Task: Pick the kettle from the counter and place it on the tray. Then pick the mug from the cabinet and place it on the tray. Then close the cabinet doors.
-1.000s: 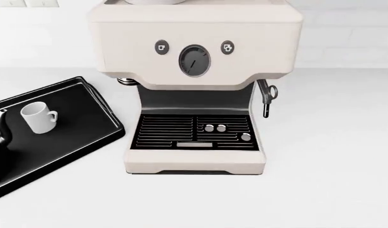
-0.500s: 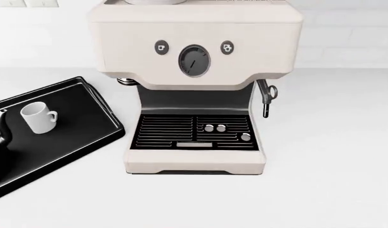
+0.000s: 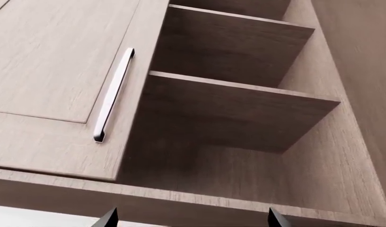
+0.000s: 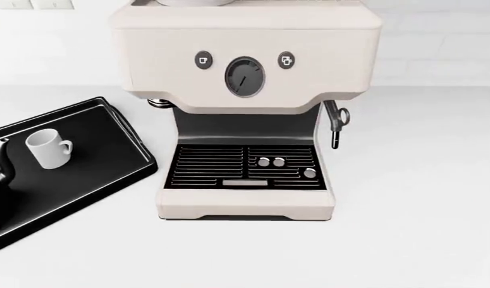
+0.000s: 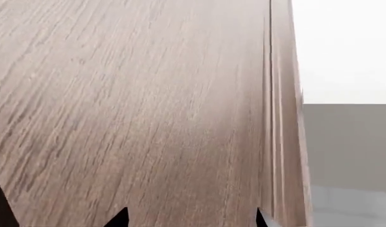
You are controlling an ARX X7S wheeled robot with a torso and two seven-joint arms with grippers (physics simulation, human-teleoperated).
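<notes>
- Tray (image 4: 108,174): black, low-rimmed, set at an angle on the white surface (image 4: 413,198) to one side of the espresso machine (image 4: 245,108); only part of it falls within the head view.
- Mug (image 4: 47,148): white, upright on the tray, handle turned toward the espresso machine. Its part of the job looks finished.
- Kettle (image 4: 0,171): only a dark curved sliver and part of the body show at the edge of the head view, on the tray just beside the mug; most of it is cut off. It too appears delivered.
- Cabinet (image 3: 243,113): wood-grain, interior shelves bare. One door (image 3: 60,80) with a pale bar handle (image 3: 114,94) appears shut or nearly so; the bay beside it stands open.
- Left gripper (image 3: 191,221): two dark tips at the frame edge, jaws set apart and holding nothing, aimed at the open bay. Probably stationed there to help with closing.
- Right gripper (image 5: 188,220): tips likewise spread, nothing between them, close up to a broad wooden panel (image 5: 130,104), most likely the swung-out door. Contact cannot be confirmed.
- Remaining step, as judged: closing the cabinet; the right arm seems placed to push the panel home.
- Neither arm appears in the head view.
</notes>
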